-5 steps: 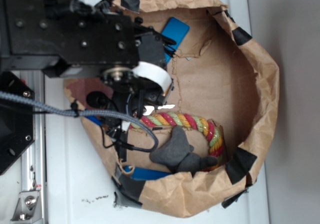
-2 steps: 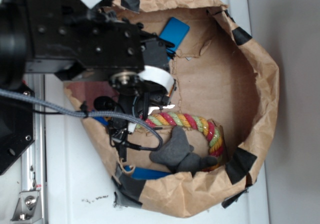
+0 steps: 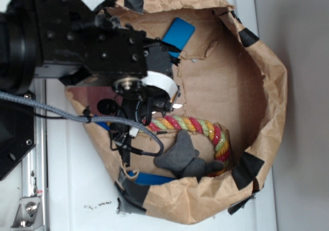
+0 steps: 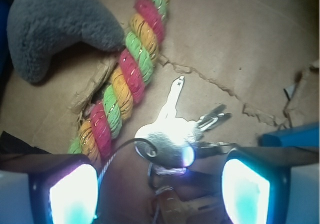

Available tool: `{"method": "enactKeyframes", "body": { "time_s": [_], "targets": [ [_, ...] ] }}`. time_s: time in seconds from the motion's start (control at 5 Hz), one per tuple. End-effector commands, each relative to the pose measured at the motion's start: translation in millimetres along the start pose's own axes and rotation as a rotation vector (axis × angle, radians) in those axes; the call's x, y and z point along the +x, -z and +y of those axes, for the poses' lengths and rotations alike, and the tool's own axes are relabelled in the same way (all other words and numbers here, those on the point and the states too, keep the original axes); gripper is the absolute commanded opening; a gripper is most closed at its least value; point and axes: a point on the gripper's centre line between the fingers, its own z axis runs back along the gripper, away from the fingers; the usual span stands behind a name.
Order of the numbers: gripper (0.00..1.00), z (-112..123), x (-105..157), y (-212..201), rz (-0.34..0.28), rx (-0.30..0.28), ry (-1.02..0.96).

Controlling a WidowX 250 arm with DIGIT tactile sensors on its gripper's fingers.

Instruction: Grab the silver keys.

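The silver keys (image 4: 172, 134) lie fanned on the brown paper floor, very shiny, with one long key pointing up and away. In the wrist view they sit just ahead of and between my two lit pads (image 4: 72, 194). My gripper (image 4: 159, 184) is open and straddles the key ring without clasping it. In the exterior view only a bright glint of the keys (image 3: 176, 106) shows beside my black gripper (image 3: 162, 103), which hides the rest.
A red, yellow and green rope (image 4: 125, 79) curves just left of the keys, with a grey plush toy (image 3: 180, 156) against it. A blue block (image 3: 178, 34) leans on the far bag wall. The crumpled paper bag wall (image 3: 267, 87) rings everything.
My arm has come down a little and the wrist has settled over the keys. The keys, rope and plush toy lie where they were.
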Motion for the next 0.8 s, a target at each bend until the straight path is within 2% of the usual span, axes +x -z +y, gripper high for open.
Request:
{"method": "enactKeyframes", "body": {
  "time_s": [0.0, 0.2, 0.6],
  "targets": [
    [1.0, 7, -1, 3, -0.032, 0.032, 0.005],
    [1.0, 7, -3, 2, -0.024, 0.03, 0.017],
    [1.0, 6, -5, -16, 0.001, -0.03, 0.019]
  ]
}}
